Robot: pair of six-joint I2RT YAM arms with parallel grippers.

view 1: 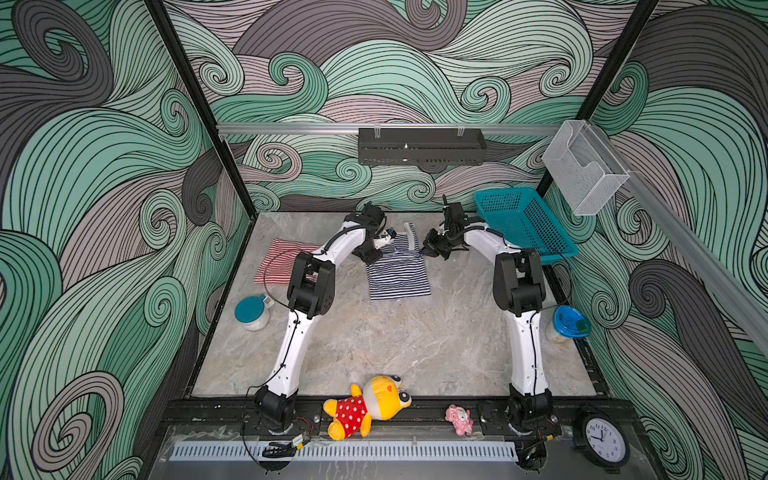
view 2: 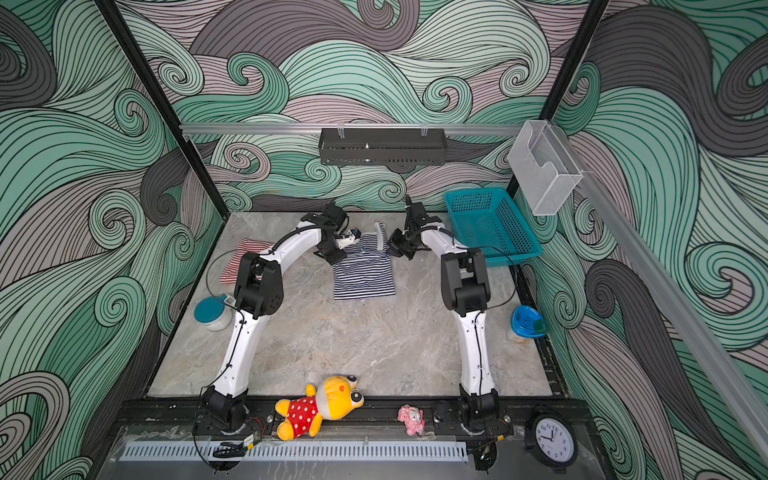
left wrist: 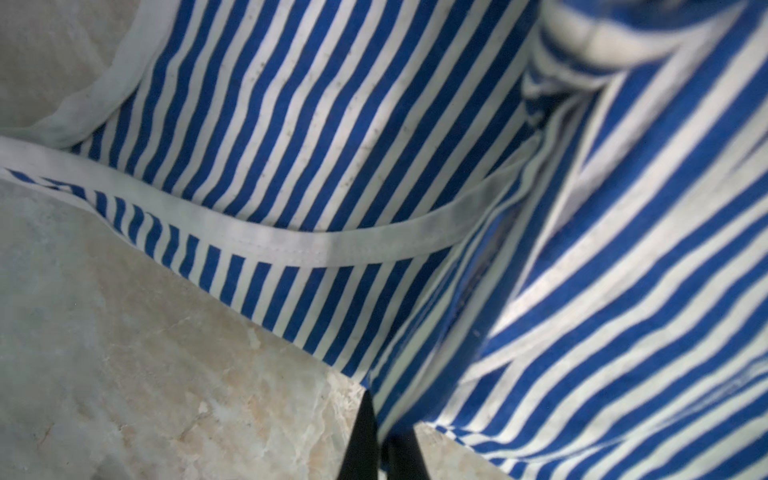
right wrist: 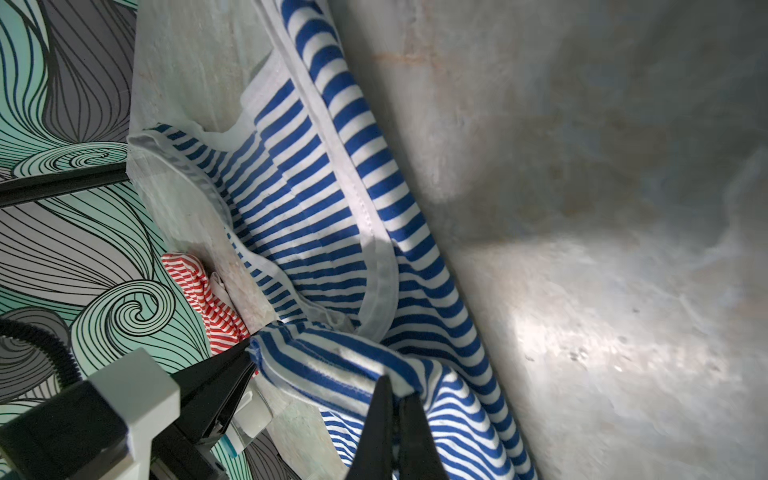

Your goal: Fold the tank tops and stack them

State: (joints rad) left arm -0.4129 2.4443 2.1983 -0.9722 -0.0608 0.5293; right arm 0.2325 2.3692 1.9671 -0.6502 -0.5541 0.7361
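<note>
Plush toy (view 1: 365,405) sits bottom centre in both top views. Upper centre: left gripper (view 1: 375,258) and right gripper (view 1: 424,250) both clamp the navy tank top (view 1: 399,276) at its strap end, hem flat on the counter (view 1: 395,345). Left of it lies the red tank top (view 1: 277,259), partly behind the left arm.

Both top views look steeply down from high above the near edge of the table (view 1: 395,345), facing the back wall (view 1: 374,83). They share almost the whole scene, slightly offset sideways. The left wrist view sits very close to the navy-and-white tank top (left wrist: 332,124), with the left pincer (left wrist: 380,432) at its frame edge. The right wrist view looks past the right pincer (right wrist: 395,390) along the table from a little farther off, sharing that top and catching the red-and-white tank top (right wrist: 199,291).
</note>
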